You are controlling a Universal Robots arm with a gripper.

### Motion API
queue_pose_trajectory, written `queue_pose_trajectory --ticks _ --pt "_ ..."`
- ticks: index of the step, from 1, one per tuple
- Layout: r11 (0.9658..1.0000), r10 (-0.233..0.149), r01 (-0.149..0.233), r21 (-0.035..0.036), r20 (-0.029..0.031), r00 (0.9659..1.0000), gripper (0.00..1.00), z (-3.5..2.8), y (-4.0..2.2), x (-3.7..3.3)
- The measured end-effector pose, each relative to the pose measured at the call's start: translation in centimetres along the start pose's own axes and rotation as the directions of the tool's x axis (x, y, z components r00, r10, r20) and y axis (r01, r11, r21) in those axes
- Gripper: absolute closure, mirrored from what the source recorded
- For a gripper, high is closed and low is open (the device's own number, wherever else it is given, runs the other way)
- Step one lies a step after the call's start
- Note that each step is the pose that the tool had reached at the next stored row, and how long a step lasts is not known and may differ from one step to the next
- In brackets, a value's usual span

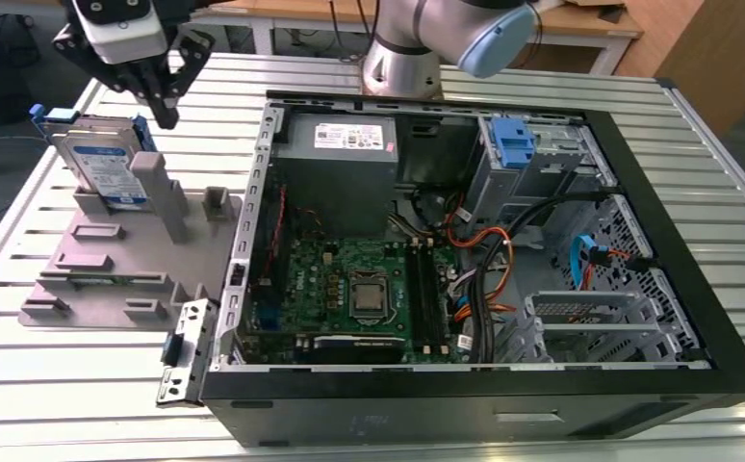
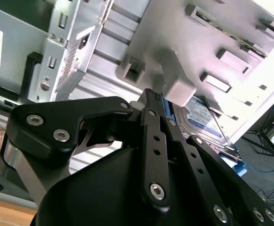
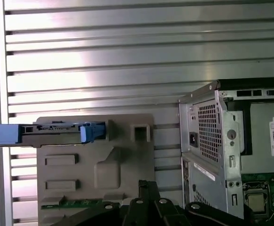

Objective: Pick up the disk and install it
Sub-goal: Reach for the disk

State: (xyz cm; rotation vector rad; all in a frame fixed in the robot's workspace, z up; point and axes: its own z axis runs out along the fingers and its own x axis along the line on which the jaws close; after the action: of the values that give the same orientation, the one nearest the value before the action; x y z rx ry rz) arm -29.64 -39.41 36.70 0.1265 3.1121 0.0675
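The disk stands upright on its edge in a slot at the far end of a grey holder plate, at the exterior view's left. It is silver with a white and blue label and blue rails. My gripper hangs just above and to the right of the disk's top edge, shut, with nothing between its fingers. In the first wrist view the disk appears edge on, beyond the gripper. In the second wrist view the disk's label shows past the gripper.
An open computer case lies on the slatted metal table, to the right of the holder. Inside it are a grey power supply, a motherboard, cables and a drive cage with a blue bracket. The arm's base stands behind the case.
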Motion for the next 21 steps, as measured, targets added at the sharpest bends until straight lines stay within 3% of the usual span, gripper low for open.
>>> queue_pose_trajectory --ticks 9,16,21 --pt "1.0000 0.000 0.000 0.0000 0.0000 1.0000 0.89 0.64 0.01 2.38" --pt "1.0000 0.000 0.000 -0.0001 0.0001 1.0000 0.89 1.01 0.37 4.18" --pt "1.0000 0.000 0.000 0.0001 -0.0001 1.0000 0.89 1.14 0.71 4.88"
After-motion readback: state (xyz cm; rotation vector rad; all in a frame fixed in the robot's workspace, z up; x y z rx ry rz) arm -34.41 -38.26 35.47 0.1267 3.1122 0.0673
